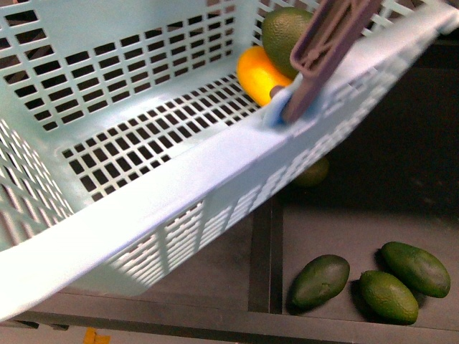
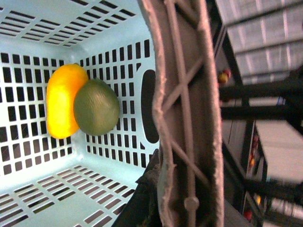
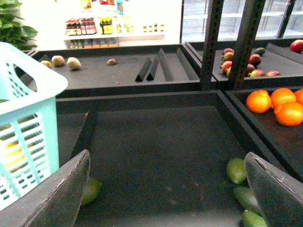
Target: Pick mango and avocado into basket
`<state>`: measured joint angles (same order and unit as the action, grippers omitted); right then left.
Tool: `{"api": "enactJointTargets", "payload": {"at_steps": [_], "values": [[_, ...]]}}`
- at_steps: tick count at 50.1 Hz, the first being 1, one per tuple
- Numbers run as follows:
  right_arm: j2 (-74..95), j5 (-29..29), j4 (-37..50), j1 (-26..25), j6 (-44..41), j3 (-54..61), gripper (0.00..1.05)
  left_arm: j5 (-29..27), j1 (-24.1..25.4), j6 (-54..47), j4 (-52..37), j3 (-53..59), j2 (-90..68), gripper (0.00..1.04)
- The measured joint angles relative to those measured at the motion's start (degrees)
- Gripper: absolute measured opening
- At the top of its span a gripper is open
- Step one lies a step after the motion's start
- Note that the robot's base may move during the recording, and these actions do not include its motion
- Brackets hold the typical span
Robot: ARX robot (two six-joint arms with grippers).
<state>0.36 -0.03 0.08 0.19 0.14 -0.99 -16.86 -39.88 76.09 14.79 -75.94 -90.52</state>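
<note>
The turquoise basket (image 1: 107,93) hangs tilted and fills most of the front view. In its far corner lie the yellow-orange mango (image 1: 257,72) and a green avocado (image 1: 283,32), touching each other. The left wrist view shows the same mango (image 2: 61,101) and avocado (image 2: 96,108) against the slotted wall. My left gripper (image 2: 180,208) is shut on the basket's rim. My right gripper (image 3: 165,198) stands open over a dark shelf tray, nothing between its fingers (image 3: 61,194). The basket (image 3: 28,132) is just beside it.
Three loose avocados (image 1: 388,295) lie on the dark shelf below the basket, and another avocado (image 1: 313,174) is half hidden under its rim. Oranges (image 3: 279,106) fill a neighbouring tray. A black upright post (image 3: 208,42) and tray dividers (image 1: 265,258) stand between compartments.
</note>
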Motion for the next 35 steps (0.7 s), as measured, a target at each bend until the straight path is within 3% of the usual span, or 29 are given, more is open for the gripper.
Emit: {"api": "enactJointTargets", "payload": {"at_steps": [22,35], "values": [[-0.04,0.09,0.0,0.0,0.02,0.0,0.96,4.61,11.87,8.59,-5.18,-2.38,-10.49,0.05],[-0.04,0.07,0.0,0.0,0.0,0.0,0.96,-1.49,21.88,13.92,-11.17,-9.03,-22.64,0.05]]}}
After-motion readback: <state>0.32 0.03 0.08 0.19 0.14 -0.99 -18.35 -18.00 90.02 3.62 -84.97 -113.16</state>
